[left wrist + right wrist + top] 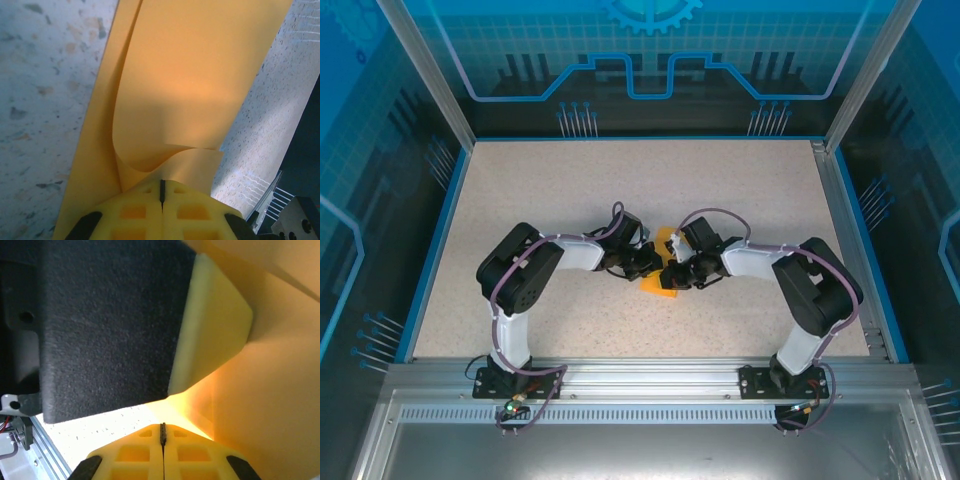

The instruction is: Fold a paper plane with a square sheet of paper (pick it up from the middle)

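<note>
The square sheet of paper (pixel 660 288) is orange-yellow and partly folded, and sits at the table's middle between both grippers. In the left wrist view the paper (pixel 200 75) rises in two layers and curls down into the yellow fingertips of my left gripper (pixel 162 184), which is shut on its near edge. In the right wrist view my right gripper (pixel 162 427) is shut, and the edge of the paper (pixel 265 405) passes to the right of its tips. The left gripper's black body (pixel 110 325) and a yellow fingertip (pixel 215 325) sit just beyond. From above, the left gripper (pixel 653 262) and right gripper (pixel 674 272) nearly touch.
The speckled beige table (pixel 520 200) stretches wide on all sides of the paper. A blue rim and metal frame posts (pixel 835 140) border it. The arm bases stand on the metal rail (pixel 640 375) at the near edge.
</note>
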### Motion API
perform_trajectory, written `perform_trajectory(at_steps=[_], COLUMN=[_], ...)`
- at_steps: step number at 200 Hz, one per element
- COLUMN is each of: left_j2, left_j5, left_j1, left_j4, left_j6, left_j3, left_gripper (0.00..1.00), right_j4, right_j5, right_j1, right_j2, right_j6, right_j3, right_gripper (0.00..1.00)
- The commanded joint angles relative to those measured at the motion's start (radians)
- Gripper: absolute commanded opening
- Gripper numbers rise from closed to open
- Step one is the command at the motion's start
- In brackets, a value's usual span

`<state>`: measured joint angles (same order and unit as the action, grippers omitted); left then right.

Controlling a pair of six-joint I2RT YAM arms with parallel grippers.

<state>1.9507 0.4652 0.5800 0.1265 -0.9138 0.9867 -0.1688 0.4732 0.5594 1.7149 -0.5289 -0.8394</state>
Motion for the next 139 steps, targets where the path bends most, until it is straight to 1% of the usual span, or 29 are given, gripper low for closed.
perform_trajectory(at_steps=[1, 61, 94, 139], left_j2=[0.025, 0.031, 0.034, 0.036], left_j5=[-0.017, -0.009, -0.006, -0.006], left_j1=[0.012, 0.014, 0.014, 0.014], left_j4=[-0.056, -0.056, -0.056, -0.057], left_j6=[0.026, 0.028, 0.030, 0.029], left_j3=[0.003, 0.007, 0.010, 0.012], left_gripper=[0.00, 0.00, 0.00, 0.00], right_j4=[0.013, -0.023, -0.021, -0.025], right_j5=[0.014, 0.011, 0.023, 0.039], right_j1=[-0.012, -0.040, -0.070, -0.077], right_j2=[-0.002, 0.037, 0.025, 0.029], right_j6=[-0.017, 0.000, 0.013, 0.030], right_j3=[-0.021, -0.035, 0.003, 0.025], right_gripper=[0.06, 0.07, 0.07, 0.08])
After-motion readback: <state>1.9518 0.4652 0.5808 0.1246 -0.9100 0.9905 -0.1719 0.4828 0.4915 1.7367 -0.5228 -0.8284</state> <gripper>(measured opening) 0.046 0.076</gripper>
